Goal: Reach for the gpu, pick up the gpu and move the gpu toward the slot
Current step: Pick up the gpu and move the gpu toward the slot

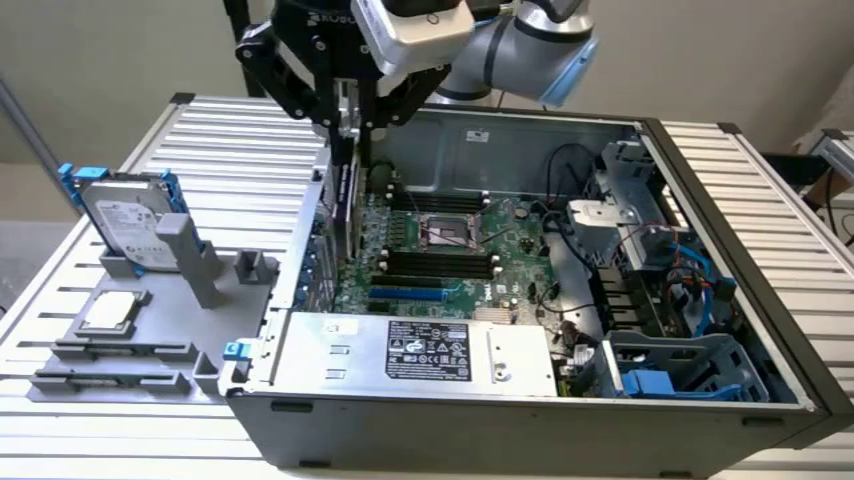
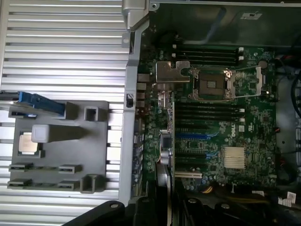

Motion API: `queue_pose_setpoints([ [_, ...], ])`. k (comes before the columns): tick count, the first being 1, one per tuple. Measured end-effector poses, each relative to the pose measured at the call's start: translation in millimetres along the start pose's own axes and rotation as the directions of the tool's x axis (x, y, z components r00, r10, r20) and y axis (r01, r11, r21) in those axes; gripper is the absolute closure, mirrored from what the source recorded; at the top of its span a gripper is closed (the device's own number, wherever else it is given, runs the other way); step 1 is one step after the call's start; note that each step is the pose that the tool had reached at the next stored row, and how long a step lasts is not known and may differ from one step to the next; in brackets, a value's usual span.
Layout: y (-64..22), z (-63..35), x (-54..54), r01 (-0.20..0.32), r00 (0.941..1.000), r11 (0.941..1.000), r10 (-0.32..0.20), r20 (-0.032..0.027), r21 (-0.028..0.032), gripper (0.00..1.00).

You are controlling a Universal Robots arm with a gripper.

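Open computer case (image 1: 747,400) is lying on its side on a slatted metal table (image 1: 227,130), taking up most of the exterior view. Robot arm (image 1: 514,45) is hanging over the case's far edge on the exterior view's left. Motherboard (image 1: 454,255) is sitting inside; in the wrist view "DELL" is readable on it, printed sideways near the memory slots. Power supply (image 1: 414,350) is sitting at the case's near side, carrying a black label with white text too small to read, and a small white sticker beside it. Grey fixture tray (image 1: 147,330) is lying on the table at the exterior view's left, just beside the case. Hard drive (image 1: 127,220) in a blue frame is standing upright in that tray; its white label is unreadable. Gripper (image 1: 350,120) is clamping the gpu (image 1: 344,195), which is hanging edge-on and upright, down inside the case along the wall on the exterior view's left, over the motherboard's edge. Wrist view is showing its silver bracket (image 2: 171,75). Small square chip (image 1: 110,312) is lying flat in the tray, writing illegible.
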State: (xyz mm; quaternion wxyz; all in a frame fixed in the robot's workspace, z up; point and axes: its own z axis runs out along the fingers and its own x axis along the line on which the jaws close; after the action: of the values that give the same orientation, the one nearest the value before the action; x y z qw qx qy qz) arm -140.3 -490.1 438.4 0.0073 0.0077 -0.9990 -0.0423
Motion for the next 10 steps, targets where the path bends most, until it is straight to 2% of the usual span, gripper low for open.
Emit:
queue_pose_setpoints([
  [4,2.9,2.9,-18.1,0.0,1.0,1.0,0.0,0.0001,0.0,0.74],
  [10,11.9,8.2,-43.9,0.0,1.0,1.0,0.0,-0.0001,0.0014,0.74],
])
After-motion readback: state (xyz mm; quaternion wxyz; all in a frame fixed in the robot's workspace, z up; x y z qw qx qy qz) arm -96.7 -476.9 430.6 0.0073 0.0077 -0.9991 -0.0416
